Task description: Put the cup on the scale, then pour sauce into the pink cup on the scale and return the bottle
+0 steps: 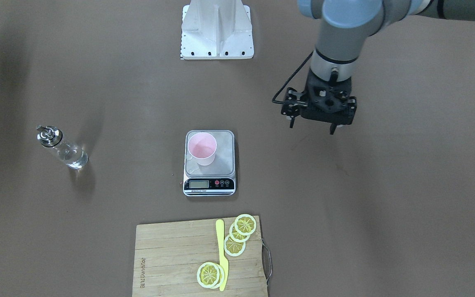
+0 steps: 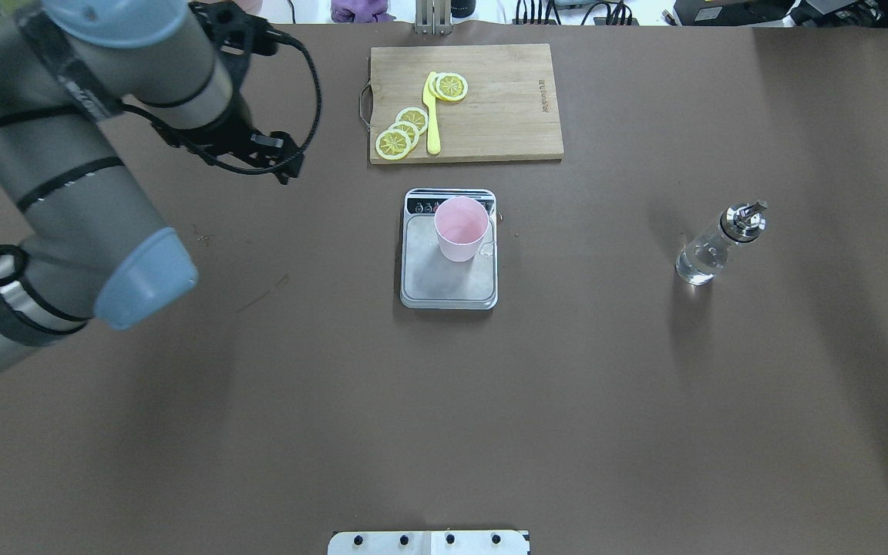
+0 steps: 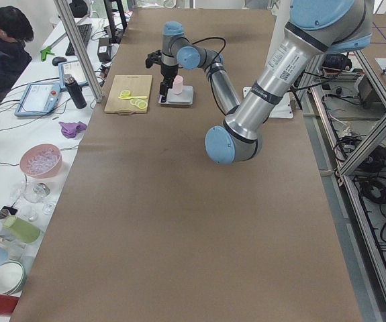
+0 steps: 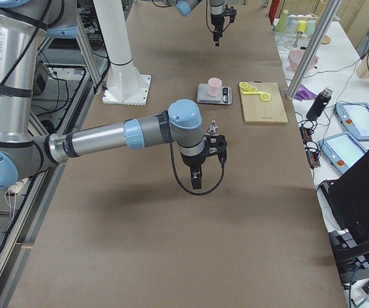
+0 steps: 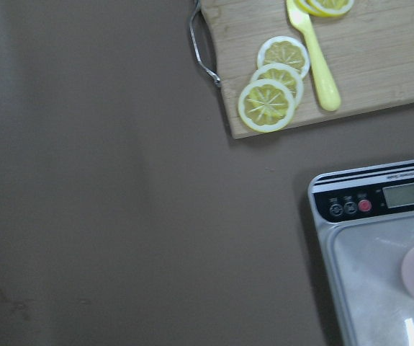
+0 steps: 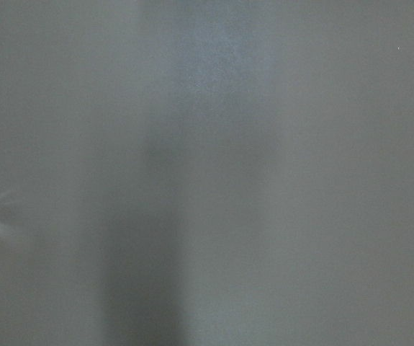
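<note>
— What colour is the desk (image 1: 386, 214)?
— Plain dull brown all over. The cup (image 1: 201, 149) on it is pale pink, with no pattern.
— And the scale (image 1: 223, 156)?
— It has a silver platform and a black front strip with a grey-green display, two dark buttons and one red one.
— The bottle (image 1: 65, 150)?
— Clear glass, colourless sauce (image 1: 74, 159), shiny metal cap.
— The board (image 1: 171, 255)?
— Light bamboo in striped planks, with a grey metal handle. The lemon slices (image 1: 245, 224) are yellow, with white rims and spoke-like segment lines. The knife (image 1: 220, 239) is plain yellow.
— The left arm (image 2: 66, 193)?
— Grey tubes and pale blue joint caps, and the left gripper (image 1: 312, 127) is black.
</note>
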